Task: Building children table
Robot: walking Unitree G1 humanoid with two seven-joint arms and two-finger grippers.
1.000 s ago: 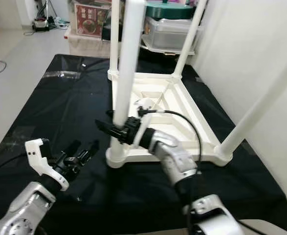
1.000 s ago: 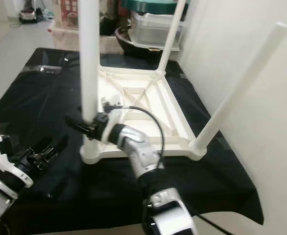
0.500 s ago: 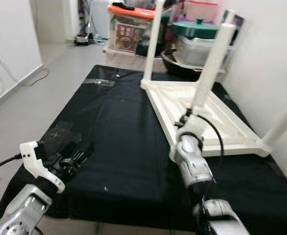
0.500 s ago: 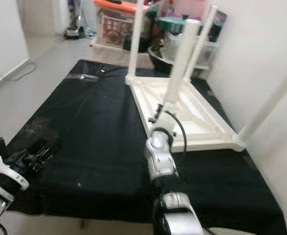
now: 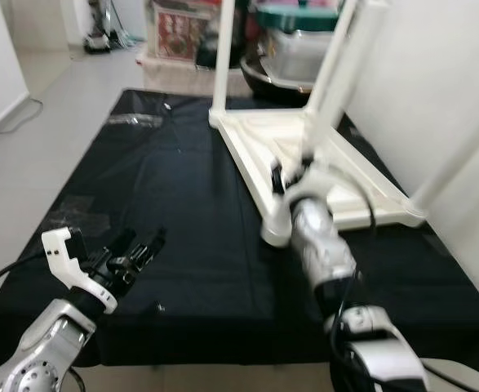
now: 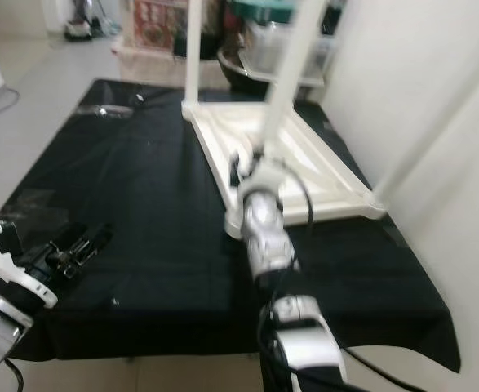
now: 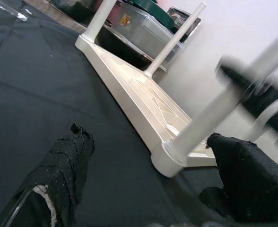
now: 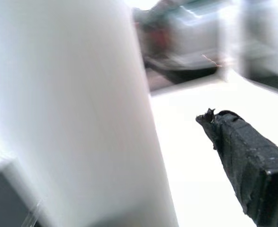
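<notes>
My right gripper reaches forward to the near white table leg, which lies just beside one black finger; whether the fingers clamp it I cannot tell. The upturned table lies on the black cloth directly under that gripper. My left gripper hovers low over the cloth, fingers parted and empty, well apart from the table.

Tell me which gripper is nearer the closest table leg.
Right. The right gripper is right at the base of the near table leg; the left gripper hovers open over the black cloth, well away to the left.

White wall, grey floor, storage bins behind.
</notes>
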